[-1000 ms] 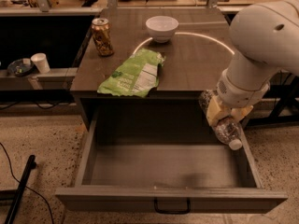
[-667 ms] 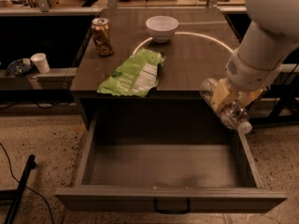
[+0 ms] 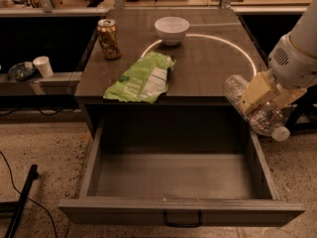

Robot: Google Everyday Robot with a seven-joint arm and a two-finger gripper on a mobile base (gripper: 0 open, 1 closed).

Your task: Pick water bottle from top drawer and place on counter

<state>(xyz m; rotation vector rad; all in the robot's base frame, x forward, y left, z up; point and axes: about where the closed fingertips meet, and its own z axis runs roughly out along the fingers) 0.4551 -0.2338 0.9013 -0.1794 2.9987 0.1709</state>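
My gripper (image 3: 258,98) is at the right, above the right rim of the open top drawer (image 3: 178,177) and level with the counter's front right corner. It is shut on the water bottle (image 3: 265,118), a clear crinkled bottle held tilted, its white cap (image 3: 280,134) pointing down and to the right. The drawer is pulled out, and no object shows inside it. The counter (image 3: 208,58) is dark with a thin white circle line.
On the counter stand a brown-gold can (image 3: 108,38) at the back left, a white bowl (image 3: 172,29) at the back centre and a green chip bag (image 3: 141,78) at the front left. A white cup (image 3: 43,66) sits on a low shelf to the left.
The gripper has lifted the bottle up and to the right, from over the drawer's right side to beside the counter's front right corner.
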